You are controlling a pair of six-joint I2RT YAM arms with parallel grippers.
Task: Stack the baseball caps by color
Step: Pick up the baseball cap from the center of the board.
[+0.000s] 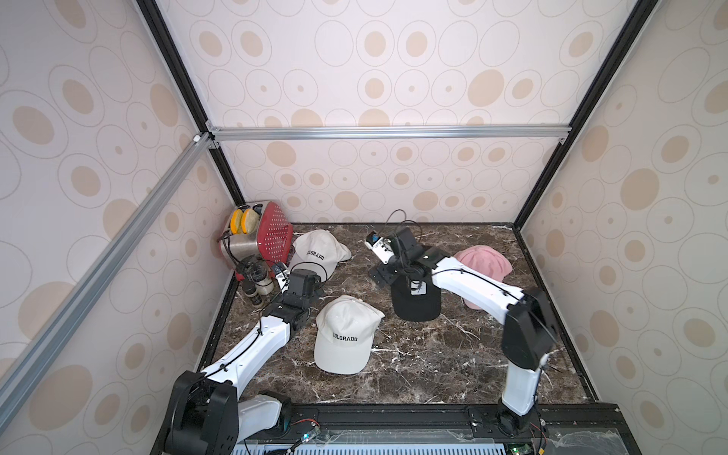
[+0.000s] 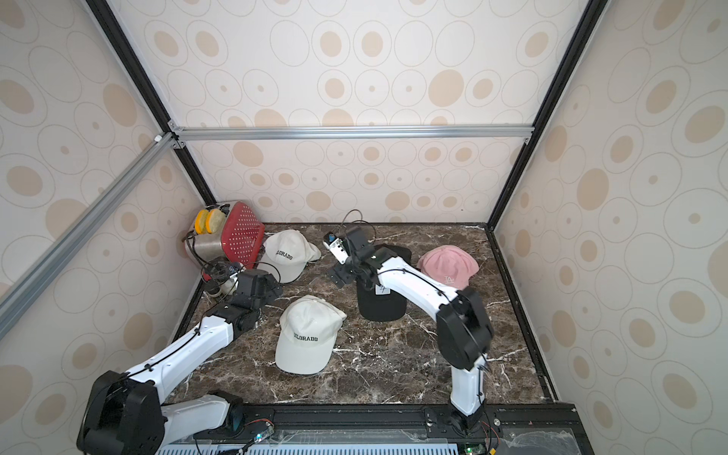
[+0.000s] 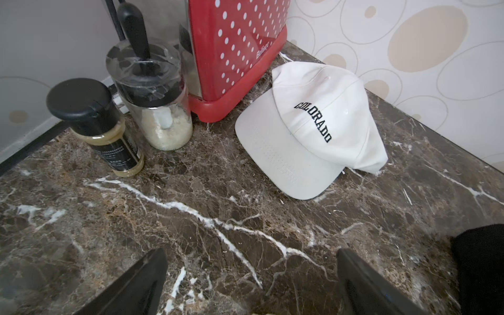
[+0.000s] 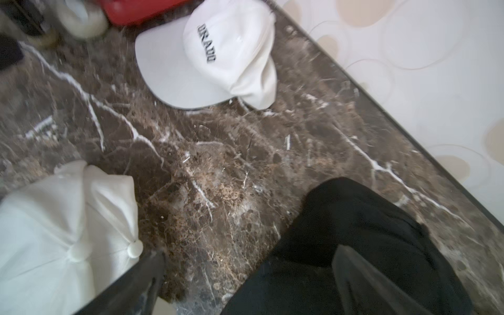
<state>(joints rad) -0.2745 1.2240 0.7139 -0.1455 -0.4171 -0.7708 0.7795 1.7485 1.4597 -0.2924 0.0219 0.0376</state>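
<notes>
Black cap sits mid-table by the right gripper; pink cap at 2 o'clock. Left gripper and right both gape wide, empty.

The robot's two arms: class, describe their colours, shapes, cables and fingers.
The left arm and right arm share one build: smooth white link shells joined by bulky black joint housings, with a thin black cable clipped along each white link. Loose black wire loops rise at the wrists. The left gripper and right gripper have flat, dark, tapering fingers.
</notes>
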